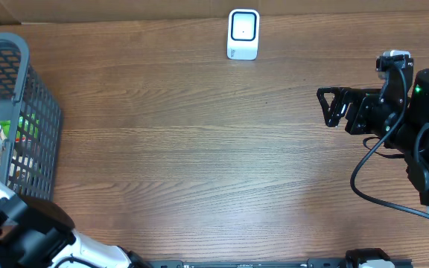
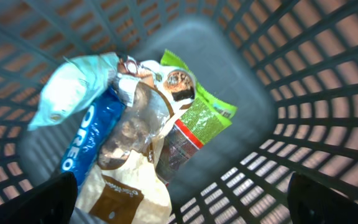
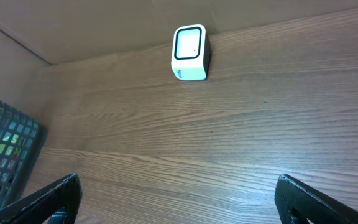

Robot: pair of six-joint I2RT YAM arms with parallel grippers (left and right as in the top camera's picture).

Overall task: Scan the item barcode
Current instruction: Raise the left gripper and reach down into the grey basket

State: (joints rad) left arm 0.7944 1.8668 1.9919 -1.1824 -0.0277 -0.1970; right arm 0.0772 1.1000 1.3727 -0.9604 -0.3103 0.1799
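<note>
At the left edge of the wooden surface (image 1: 199, 149), over the grey plastic mesh basket (image 1: 39, 126), my left hand (image 2: 179, 190) hangs spread wide, gripping nothing. Nothing is scanned yet, I judge: no item is picked, so choosing, lifting and showing a barcode to the small white box scanner with its dark-framed window (image 1: 243, 33) at the far edge all remain. Beneath that hand lie the heaped packets, a blue Oreo biscuit packet (image 2: 82, 143) beside a green snack pouch (image 2: 197, 109), clear of my fingers. My right hand (image 1: 328, 108), also spread and empty, hovers near the right edge.
</note>
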